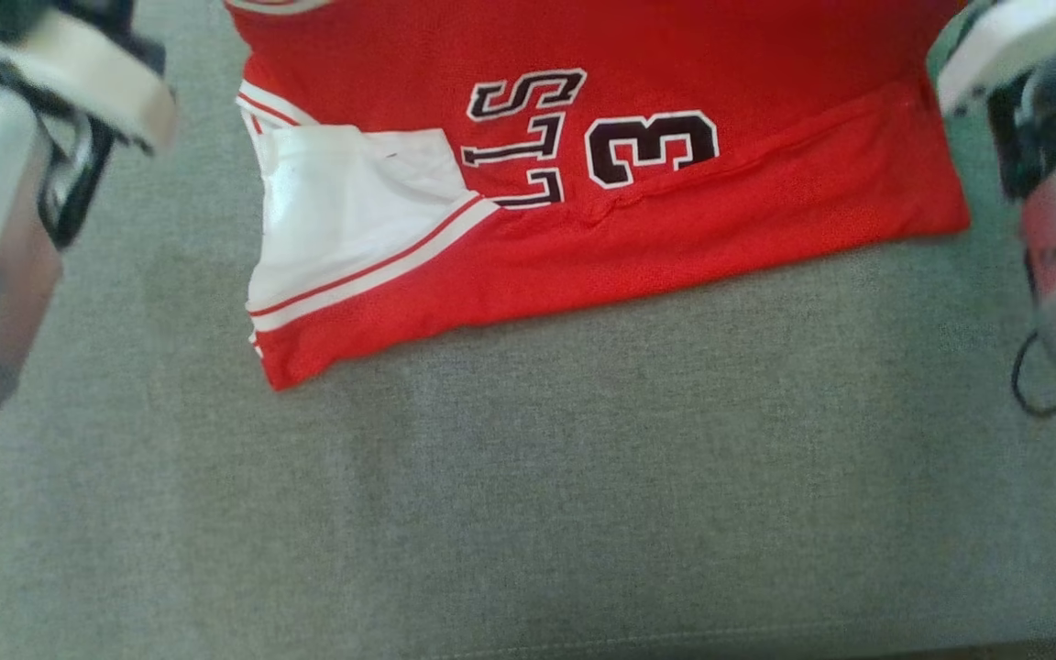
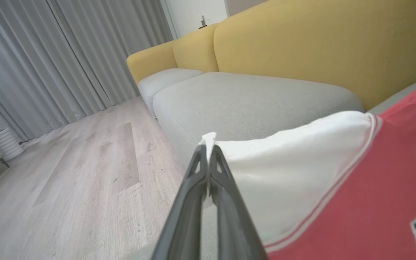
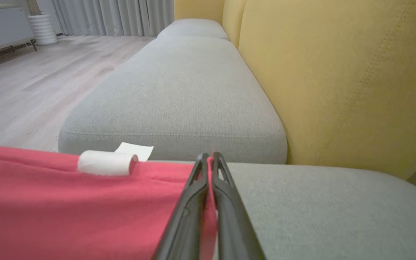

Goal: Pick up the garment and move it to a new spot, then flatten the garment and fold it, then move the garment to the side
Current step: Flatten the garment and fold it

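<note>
Item: garment [image 1: 601,183], a red jersey with a white side panel. It lies on the grey sofa cushion [image 1: 528,477], toward twelve o'clock in my head view.

Left pincer [image 2: 208,150]: pressed together on the white corner, at the garment's nine o'clock side.

Right pincer [image 3: 210,157]: pressed together on the red edge, at its three o'clock side.

Purpose, as I judge it: I hold both ends of the far edge to fold it over toward the near side. I cannot tell how far the folding has gone.

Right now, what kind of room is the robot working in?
Most likely a home living room: a grey-cushioned sofa with yellow backrests, a wood-look floor, and long grey curtains.
</note>
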`<state>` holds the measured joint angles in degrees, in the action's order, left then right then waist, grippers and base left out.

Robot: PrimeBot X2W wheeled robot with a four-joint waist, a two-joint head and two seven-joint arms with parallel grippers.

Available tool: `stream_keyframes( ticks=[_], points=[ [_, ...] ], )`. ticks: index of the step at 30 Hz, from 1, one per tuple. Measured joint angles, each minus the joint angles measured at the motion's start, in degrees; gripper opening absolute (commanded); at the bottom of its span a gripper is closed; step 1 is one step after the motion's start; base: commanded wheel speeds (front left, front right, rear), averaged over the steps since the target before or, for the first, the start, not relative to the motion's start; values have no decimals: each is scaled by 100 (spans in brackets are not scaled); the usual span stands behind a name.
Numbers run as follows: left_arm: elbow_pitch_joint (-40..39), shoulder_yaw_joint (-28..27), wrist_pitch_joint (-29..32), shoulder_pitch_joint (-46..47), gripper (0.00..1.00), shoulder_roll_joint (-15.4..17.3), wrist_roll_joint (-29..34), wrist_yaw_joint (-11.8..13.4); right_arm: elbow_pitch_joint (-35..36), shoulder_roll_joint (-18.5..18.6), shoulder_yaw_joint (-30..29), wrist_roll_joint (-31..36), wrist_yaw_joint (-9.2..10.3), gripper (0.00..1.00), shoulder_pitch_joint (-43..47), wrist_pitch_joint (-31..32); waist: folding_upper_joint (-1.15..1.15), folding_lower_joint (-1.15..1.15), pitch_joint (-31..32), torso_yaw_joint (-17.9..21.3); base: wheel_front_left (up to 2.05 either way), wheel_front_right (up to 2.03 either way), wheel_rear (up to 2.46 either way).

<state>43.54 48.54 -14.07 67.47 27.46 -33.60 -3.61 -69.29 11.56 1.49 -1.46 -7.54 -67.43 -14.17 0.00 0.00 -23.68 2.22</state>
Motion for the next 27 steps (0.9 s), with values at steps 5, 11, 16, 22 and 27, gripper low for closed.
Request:
stream_keyframes(
  ticks=[5, 11, 16, 22, 27],
  points=[
    [-367, 152, -21, -717, 0, 177, -2, -4, -149, 90, 475, -389, 0, 0, 514, 27, 0, 0, 278, -56, 0, 0, 0],
    [-1103, 305, 198, -1645, 0, 490, -187, 113, -93, 335, 1089, -960, 0, 0, 897, 294, 0, -1, 602, -126, 0, 0, 0],
    [-1806, 397, 569, -2410, 0, 730, -383, 374, 341, 511, 1887, -1624, 0, 0, 1478, 742, 0, -1, 839, -169, 0, 0, 0],
    [-2380, 653, 1009, -3038, 0, 989, -465, 652, 1131, 1136, 3043, -2206, 0, 0, 1962, 1263, 0, 0, 970, -151, 0, 0, 0],
    [-2607, 769, 1256, -3156, 0, 1009, -467, 714, 1540, 1489, 3740, -2525, 0, 0, 1981, 1725, 0, 0, 932, -114, 0, 0, 0]
  ],
)
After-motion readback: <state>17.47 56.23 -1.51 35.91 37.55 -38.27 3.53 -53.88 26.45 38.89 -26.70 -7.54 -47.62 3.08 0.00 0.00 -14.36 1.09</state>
